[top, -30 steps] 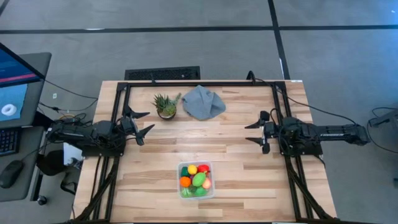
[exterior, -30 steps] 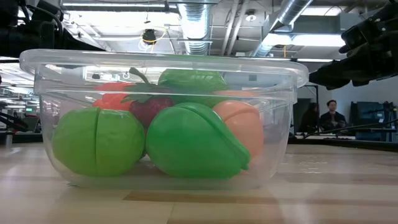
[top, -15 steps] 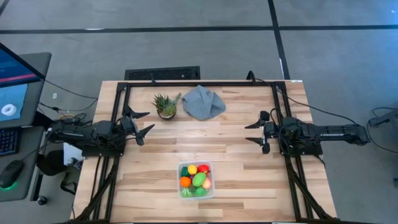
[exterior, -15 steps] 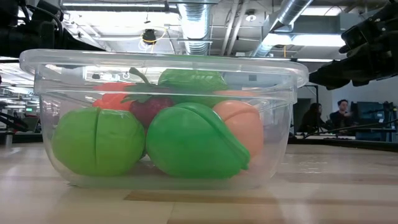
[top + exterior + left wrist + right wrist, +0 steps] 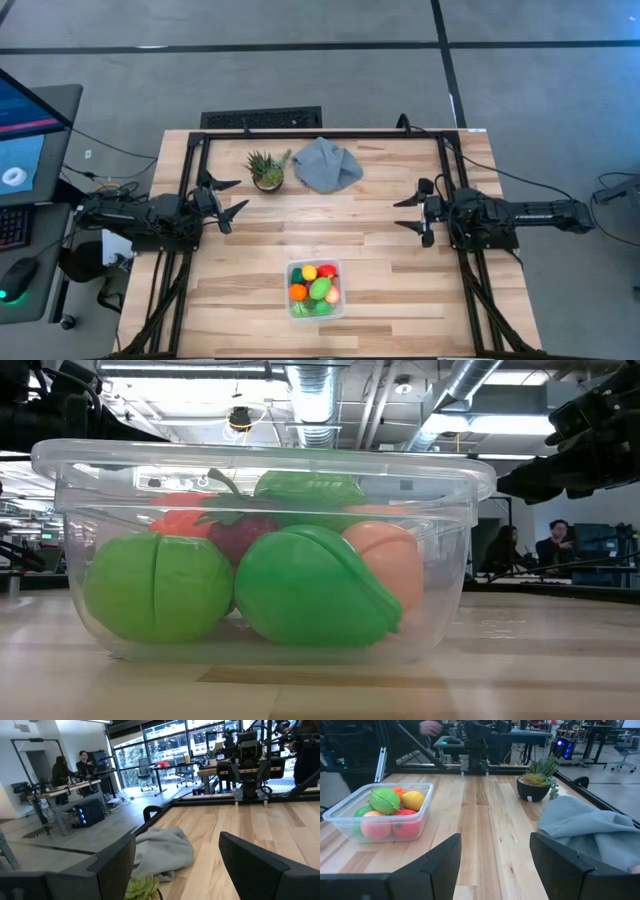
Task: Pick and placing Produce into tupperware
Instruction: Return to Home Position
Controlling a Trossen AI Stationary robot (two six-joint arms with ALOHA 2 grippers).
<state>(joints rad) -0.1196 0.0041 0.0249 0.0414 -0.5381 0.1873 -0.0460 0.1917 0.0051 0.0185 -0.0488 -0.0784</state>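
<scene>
So the tub [image 5: 316,262] is parked on the table [image 5: 390,270], roughly midway between the two arms and toward the edge away from the plant [image 5: 266,170]. The produce [image 5: 320,289] is all piled inside it. Green, orange, yellow and red pieces can be made out from above. In the low view two big green ones and a peachy one are pressed up near the clear wall. The left gripper [image 5: 242,195] is held over the table's left side with its fingers spread apart and nothing between them. The right gripper [image 5: 398,213] is held over the right side the same way, spread and empty. Both are kept well apart from the tub. The table is made of pale wood planks and is boxed in by a black frame [image 5: 320,133]. At the far side the plant is set just beside a crumpled grey cloth [image 5: 327,164]; whether they touch can't be told. A grey floor [image 5: 300,70] crossed by dark lines is seen all around, and a side desk with a monitor [image 5: 25,130] and a mouse [image 5: 18,278] is tucked in to the left. Beyond the table, an open workshop-type room is shown: bare ducts [image 5: 310,400] and pipes overhead, people [image 5: 555,545] seated far back at desks, plus big windows [image 5: 165,745] and office chairs [image 5: 146,774] picked up in the left wrist view.
</scene>
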